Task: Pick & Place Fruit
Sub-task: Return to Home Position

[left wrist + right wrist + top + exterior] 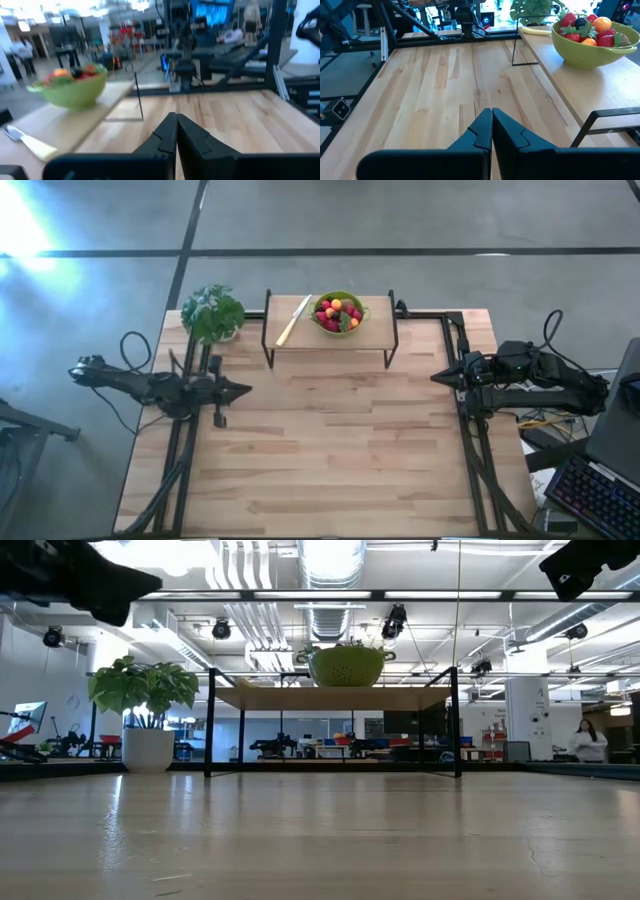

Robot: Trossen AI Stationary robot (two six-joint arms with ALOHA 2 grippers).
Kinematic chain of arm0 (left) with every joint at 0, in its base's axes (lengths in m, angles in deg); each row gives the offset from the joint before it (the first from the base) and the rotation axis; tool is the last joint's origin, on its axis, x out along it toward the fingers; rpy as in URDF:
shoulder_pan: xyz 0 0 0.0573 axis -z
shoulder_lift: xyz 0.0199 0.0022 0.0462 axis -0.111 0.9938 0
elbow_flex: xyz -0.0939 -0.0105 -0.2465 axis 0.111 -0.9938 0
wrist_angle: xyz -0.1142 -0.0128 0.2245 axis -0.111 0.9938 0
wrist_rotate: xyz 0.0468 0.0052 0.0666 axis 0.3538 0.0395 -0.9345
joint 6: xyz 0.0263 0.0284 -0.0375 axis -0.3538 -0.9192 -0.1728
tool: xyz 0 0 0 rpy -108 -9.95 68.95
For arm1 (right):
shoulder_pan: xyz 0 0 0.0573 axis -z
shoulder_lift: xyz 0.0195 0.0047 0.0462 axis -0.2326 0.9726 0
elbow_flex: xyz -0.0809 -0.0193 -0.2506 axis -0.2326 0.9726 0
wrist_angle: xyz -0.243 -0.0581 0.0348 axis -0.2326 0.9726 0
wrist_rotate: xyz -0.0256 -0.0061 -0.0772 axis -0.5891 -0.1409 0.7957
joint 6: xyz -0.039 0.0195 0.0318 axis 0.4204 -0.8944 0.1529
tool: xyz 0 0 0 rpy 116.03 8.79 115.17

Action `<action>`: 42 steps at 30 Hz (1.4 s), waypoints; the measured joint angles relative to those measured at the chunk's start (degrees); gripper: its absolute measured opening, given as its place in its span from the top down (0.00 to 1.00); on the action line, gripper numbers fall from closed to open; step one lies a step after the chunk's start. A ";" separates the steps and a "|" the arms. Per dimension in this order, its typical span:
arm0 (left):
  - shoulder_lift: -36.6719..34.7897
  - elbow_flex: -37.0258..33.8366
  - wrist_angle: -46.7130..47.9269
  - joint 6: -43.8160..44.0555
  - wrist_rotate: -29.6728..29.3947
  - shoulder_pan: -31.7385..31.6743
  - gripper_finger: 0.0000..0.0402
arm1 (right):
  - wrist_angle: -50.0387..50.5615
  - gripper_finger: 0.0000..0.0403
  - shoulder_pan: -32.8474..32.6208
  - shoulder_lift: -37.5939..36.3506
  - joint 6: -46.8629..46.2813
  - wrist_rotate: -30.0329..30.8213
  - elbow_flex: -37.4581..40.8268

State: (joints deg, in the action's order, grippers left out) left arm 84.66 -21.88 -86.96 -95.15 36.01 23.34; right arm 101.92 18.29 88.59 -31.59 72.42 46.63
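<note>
This is a big robot lab, a work hall and not a home. The floor (400, 220) is bare grey concrete. Fat pipes (240, 575) and long lights (330, 555) hang under the open ceiling. More black work stands (280, 747) fill the room behind the wooden table (330, 450) (a person (587, 740) stands far back). A keyboard (597, 495) with glowing keys sits beside the table.

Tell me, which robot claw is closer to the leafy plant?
The left gripper: it is close by the potted plant, at the same side of the table. The right gripper is far across at the opposite side.
</note>
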 joint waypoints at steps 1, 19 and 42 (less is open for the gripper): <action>-1.28 -0.74 0.00 -0.87 0.00 0.00 0.98 | 0.00 0.98 0.01 0.00 0.00 0.00 -0.01; -11.89 -3.92 12.00 1.36 9.71 -6.37 1.00 | 0.01 0.98 0.01 0.02 0.00 0.00 -0.01; -11.86 -8.94 11.42 5.72 16.46 -12.61 0.97 | -0.48 0.98 0.01 0.00 -1.04 -0.01 0.00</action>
State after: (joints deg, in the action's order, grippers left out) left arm 72.80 -30.82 -75.54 -89.43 52.47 10.73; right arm 101.44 18.31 88.59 -32.63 72.41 46.63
